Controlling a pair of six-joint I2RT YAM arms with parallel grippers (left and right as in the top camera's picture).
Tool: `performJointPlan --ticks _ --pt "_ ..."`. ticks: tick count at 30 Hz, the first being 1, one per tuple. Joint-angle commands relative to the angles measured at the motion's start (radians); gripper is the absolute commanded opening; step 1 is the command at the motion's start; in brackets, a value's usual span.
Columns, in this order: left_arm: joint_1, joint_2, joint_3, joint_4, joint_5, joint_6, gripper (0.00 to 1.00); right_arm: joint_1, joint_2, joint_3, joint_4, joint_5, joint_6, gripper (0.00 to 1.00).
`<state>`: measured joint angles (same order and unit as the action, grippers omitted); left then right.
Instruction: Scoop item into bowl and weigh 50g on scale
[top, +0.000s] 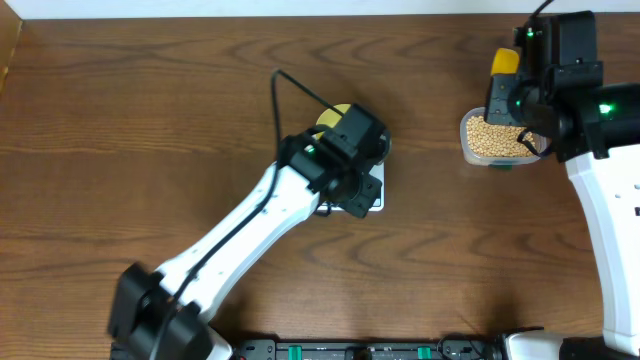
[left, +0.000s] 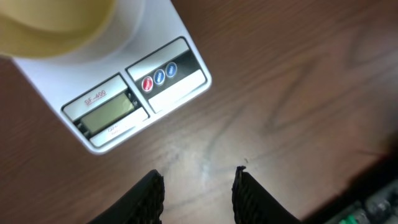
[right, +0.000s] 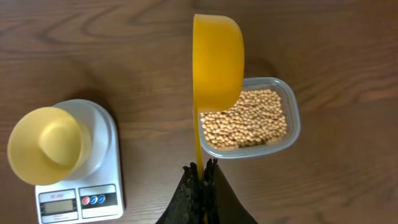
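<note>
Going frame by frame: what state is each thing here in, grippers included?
bowl: empty, upright on the scale.
scale: carrying the bowl; display digits not readable.
tub: open, holding beans.
beans: in the tub, none in the bowl.
scoop: held by its handle, turned edge-on over the tub.
left gripper: open, empty, near the scale's front.
right gripper: shut on the scoop's handle.

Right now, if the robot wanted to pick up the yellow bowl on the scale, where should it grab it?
Probably the rim, coming straight down from above, one finger inside and one outside. The bowl sits open-side up on the scale, and looks too wide and round to squeeze across.
</note>
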<state>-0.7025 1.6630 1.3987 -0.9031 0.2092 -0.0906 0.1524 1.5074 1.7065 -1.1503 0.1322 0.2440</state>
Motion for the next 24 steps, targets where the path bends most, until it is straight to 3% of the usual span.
performJointPlan --ticks 1,10,24 --pt "-0.001 0.071 0.001 0.043 -0.016 0.018 0.42 -0.019 -0.008 0.019 -0.020 0.015 -0.013 0.01" --pt "-0.001 0.227 0.000 0.134 -0.016 0.047 0.47 -0.021 -0.015 0.019 -0.064 0.015 -0.013 0.01" --pt "-0.001 0.290 -0.043 0.192 -0.043 0.085 0.47 -0.021 -0.031 0.019 -0.077 0.014 -0.013 0.01"
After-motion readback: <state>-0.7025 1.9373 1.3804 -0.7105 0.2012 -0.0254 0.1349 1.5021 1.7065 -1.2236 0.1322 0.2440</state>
